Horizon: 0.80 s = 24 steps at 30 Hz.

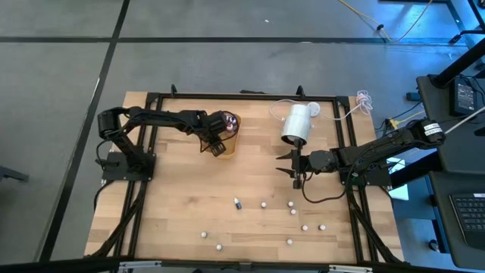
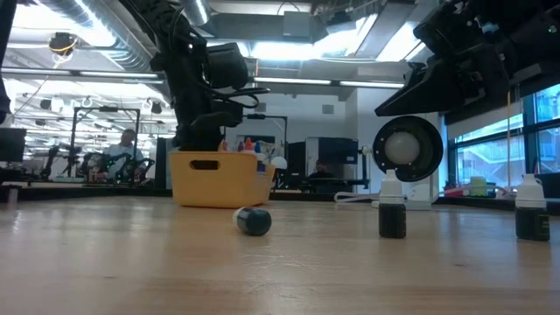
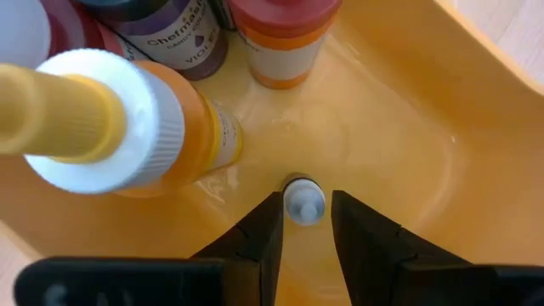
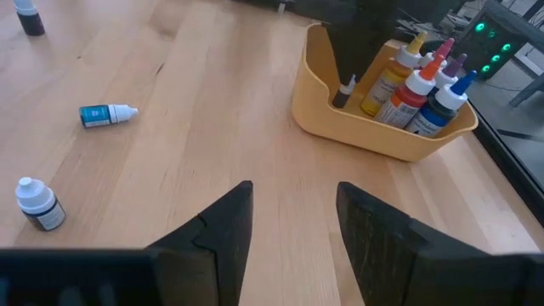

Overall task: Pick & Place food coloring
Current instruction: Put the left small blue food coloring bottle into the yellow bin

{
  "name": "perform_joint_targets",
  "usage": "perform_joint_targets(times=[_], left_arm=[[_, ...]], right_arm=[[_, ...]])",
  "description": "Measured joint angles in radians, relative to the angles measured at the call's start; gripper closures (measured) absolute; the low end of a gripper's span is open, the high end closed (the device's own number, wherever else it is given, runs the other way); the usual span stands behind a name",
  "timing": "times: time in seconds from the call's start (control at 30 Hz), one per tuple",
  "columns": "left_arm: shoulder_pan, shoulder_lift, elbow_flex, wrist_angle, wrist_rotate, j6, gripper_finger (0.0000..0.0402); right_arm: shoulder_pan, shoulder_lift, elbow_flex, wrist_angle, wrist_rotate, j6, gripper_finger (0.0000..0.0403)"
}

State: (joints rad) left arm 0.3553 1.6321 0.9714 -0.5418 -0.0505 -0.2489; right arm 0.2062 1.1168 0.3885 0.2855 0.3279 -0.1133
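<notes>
Two arms are seen, one at each side of the table (image 1: 174, 197). One yellow tray (image 4: 374, 136) stands toward the table's far left, and the left gripper (image 3: 304, 229) is lowered into it. Its fingers are parted a little. One small bottle (image 3: 303, 202) of food coloring stands upright on the tray floor with its white cap between the fingertips; a thin gap shows on one side of the cap, and no firm grip is seen. At least five taller bottles (image 4: 422, 85) are packed in the other end of the same tray, just beside the gripper, their caps yellow, red, purple and blue.

Nine loose bottles are counted on the near half of the table, well apart from the left gripper. Eight show from above as white caps, among them a pair at the near left (image 1: 203, 234). One, the lying bottle (image 1: 237, 202), rests on its side with a blue label.

One white cylinder (image 1: 297, 123) lies at the far right of centre. Just in front of it the right gripper (image 1: 294, 165) is held above bare wood, its fingers wide apart with nothing between them. The nearest loose bottles lie near it, toward the front edge, none touching it.
</notes>
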Motion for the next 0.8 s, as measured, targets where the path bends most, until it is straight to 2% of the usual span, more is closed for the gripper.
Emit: perform_joint_targets(times=[0.8], left_arm=[[0.000, 0.000, 0.000, 0.000, 0.020, 0.018, 0.0302]], right_arm=[[0.000, 0.000, 0.000, 0.000, 0.001, 0.000, 0.0230]])
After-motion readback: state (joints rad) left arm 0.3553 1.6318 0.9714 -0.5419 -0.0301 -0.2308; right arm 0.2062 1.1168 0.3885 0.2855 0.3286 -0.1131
